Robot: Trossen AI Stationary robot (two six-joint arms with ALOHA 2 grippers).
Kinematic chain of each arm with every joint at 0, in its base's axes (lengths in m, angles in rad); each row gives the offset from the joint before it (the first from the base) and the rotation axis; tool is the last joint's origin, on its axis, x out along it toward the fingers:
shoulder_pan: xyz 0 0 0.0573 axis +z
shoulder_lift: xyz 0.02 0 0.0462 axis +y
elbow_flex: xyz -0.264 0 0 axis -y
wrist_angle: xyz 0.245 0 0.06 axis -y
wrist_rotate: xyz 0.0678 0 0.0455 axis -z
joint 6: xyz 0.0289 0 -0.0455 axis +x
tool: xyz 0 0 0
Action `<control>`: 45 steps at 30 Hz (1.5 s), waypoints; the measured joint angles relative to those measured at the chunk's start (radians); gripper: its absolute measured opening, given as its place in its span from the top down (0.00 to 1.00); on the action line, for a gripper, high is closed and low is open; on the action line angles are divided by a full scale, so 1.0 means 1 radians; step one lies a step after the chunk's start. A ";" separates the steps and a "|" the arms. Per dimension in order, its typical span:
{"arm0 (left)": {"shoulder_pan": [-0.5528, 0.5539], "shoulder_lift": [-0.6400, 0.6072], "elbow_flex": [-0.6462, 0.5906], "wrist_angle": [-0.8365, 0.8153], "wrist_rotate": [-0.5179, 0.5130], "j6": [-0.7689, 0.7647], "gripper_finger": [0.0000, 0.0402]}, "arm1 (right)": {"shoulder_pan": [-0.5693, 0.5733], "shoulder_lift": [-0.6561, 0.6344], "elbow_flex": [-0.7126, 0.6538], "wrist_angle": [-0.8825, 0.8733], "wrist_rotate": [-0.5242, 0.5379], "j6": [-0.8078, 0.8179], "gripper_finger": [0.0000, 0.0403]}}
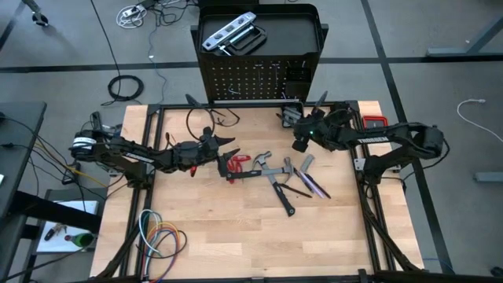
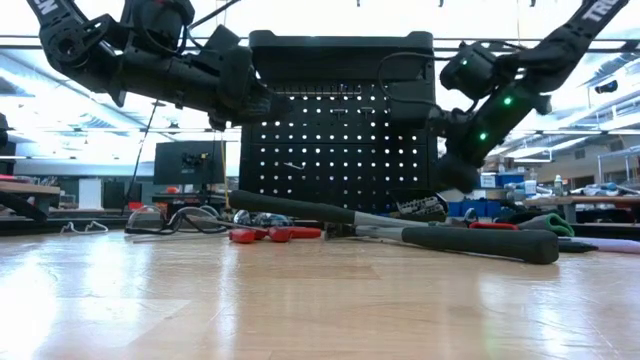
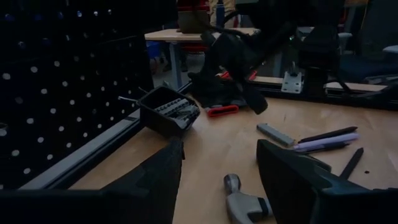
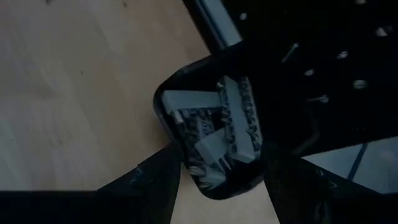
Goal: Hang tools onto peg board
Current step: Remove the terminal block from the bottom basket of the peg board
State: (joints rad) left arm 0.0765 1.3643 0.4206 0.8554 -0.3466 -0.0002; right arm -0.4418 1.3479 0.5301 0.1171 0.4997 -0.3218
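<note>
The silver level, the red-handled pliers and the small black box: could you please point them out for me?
silver level point(image 1: 229, 33): high view, middle of its body.
red-handled pliers point(image 1: 238, 163): high view, on the red handles.
small black box point(image 3: 169, 111): left wrist view, on its open top.

The peg board point(image 1: 255, 79) walls off the far edge of the worktop point(image 1: 236, 236), and a small black box point(image 1: 289, 115) sits at its foot, straddled by the right tool point(image 4: 219, 171) with fingers spread. Scattered tools point(image 1: 275, 174) clutter the middle, near the left tool point(image 1: 228, 145). The near half lies bare apart from coiled cables point(image 1: 157, 236) at one corner.
</note>
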 joint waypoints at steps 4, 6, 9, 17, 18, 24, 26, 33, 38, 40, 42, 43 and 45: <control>0.000 0.000 0.000 0.008 0.000 0.005 0.49 | -0.030 0.062 0.049 -0.003 -0.007 -0.029 0.45; 0.000 0.000 0.000 0.009 0.000 0.019 0.49 | -0.035 0.089 0.080 -0.008 -0.006 -0.052 0.45; 0.001 0.000 0.000 0.009 -0.001 0.022 0.49 | -0.045 0.114 0.132 -0.046 -0.036 -0.049 0.44; 0.001 0.000 0.000 0.008 -0.001 0.023 0.49 | -0.116 0.123 0.203 -0.119 -0.184 0.092 0.44; 0.001 0.000 0.000 0.008 -0.001 0.022 0.49 | -0.128 0.123 0.203 -0.125 -0.184 0.103 0.44; 0.001 0.000 0.000 0.011 -0.001 0.022 0.49 | -0.181 0.123 0.203 -0.177 -0.253 0.138 0.44; 0.001 0.000 0.000 0.016 -0.001 0.021 0.49 | -0.199 0.123 0.203 -0.188 -0.286 0.135 0.44; 0.001 0.000 0.000 0.016 -0.001 0.019 0.49 | -0.239 0.123 0.204 -0.202 -0.353 0.093 0.44; 0.001 0.000 0.000 0.016 -0.001 0.019 0.49 | -0.244 0.123 0.204 -0.225 -0.371 0.078 0.45; 0.001 0.000 0.000 0.016 -0.001 0.019 0.49 | -0.243 0.124 0.204 -0.248 -0.403 0.076 0.45; 0.001 0.000 0.000 0.018 -0.001 0.019 0.49 | -0.234 0.140 0.205 -0.248 -0.406 0.075 0.46; 0.001 0.000 0.000 0.020 -0.001 0.019 0.49 | -0.232 0.152 0.205 -0.246 -0.393 0.071 0.46; 0.001 0.000 0.000 0.028 -0.001 0.019 0.49 | -0.222 0.184 0.205 -0.227 -0.328 0.057 0.47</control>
State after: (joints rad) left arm 0.0772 1.3643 0.4206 0.8829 -0.3473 0.0189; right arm -0.6641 1.5322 0.7349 -0.1096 0.1719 -0.2653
